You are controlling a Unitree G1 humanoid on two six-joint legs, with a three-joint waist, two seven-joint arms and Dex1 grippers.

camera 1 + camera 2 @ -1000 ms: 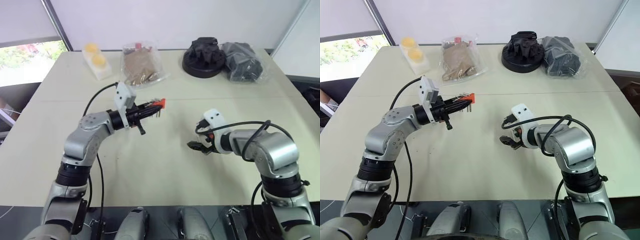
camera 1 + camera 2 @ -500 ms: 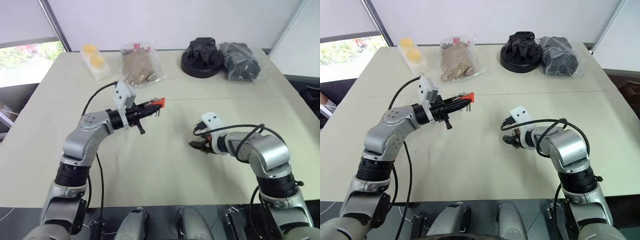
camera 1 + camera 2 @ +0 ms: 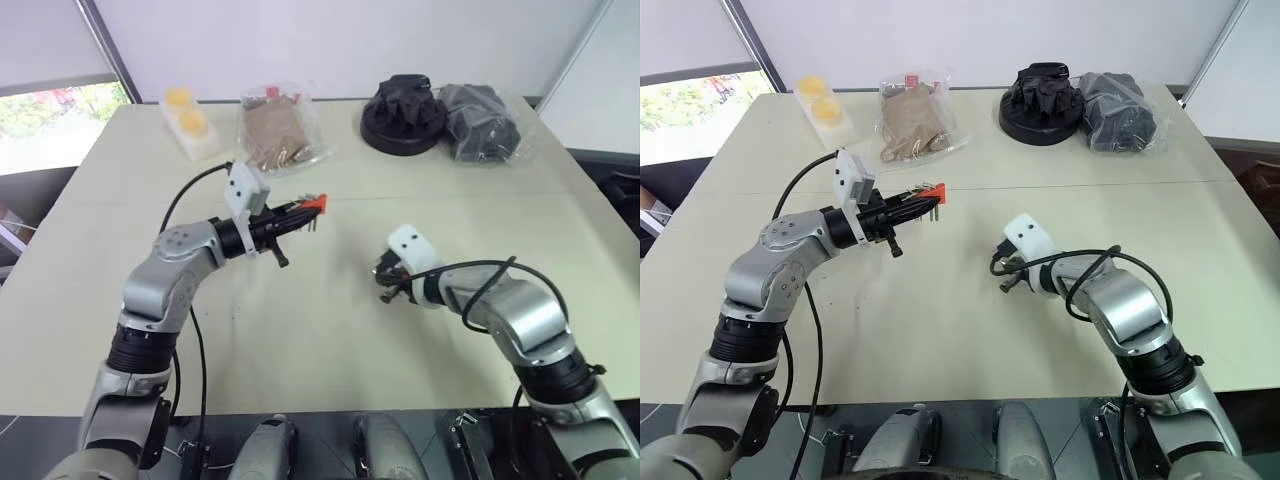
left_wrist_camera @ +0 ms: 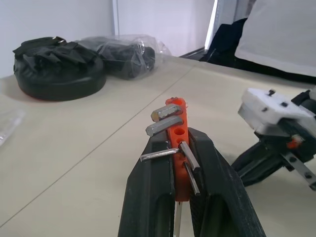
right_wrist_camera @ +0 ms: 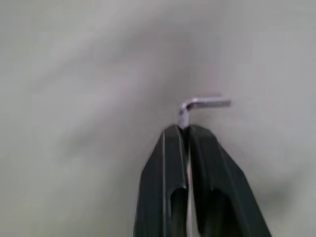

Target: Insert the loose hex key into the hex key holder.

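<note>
My left gripper (image 3: 300,212) is held above the table's middle, pointing toward the right, and is shut on the red-orange hex key holder (image 4: 177,129). Several short silver keys stick out of the holder (image 3: 316,205). My right gripper (image 3: 386,291) hangs low over the table, right of the holder and nearer to me, pointing left and downward. It is shut on the loose hex key (image 5: 202,103), a thin grey L-shaped rod. Its short bent end pokes out past the fingertips (image 5: 173,133). A clear gap of table separates the two grippers.
Along the far edge of the table (image 3: 330,340) lie a clear pack with yellow rounds (image 3: 190,120), a plastic bag of brown items (image 3: 280,132), a black round object (image 3: 405,115) and a bagged dark bundle (image 3: 487,122). A seam crosses the table (image 3: 520,195).
My right gripper went from open to shut on the loose hex key, tilted its wrist and shifted left, toward the holder. The left gripper and holder stayed still.
</note>
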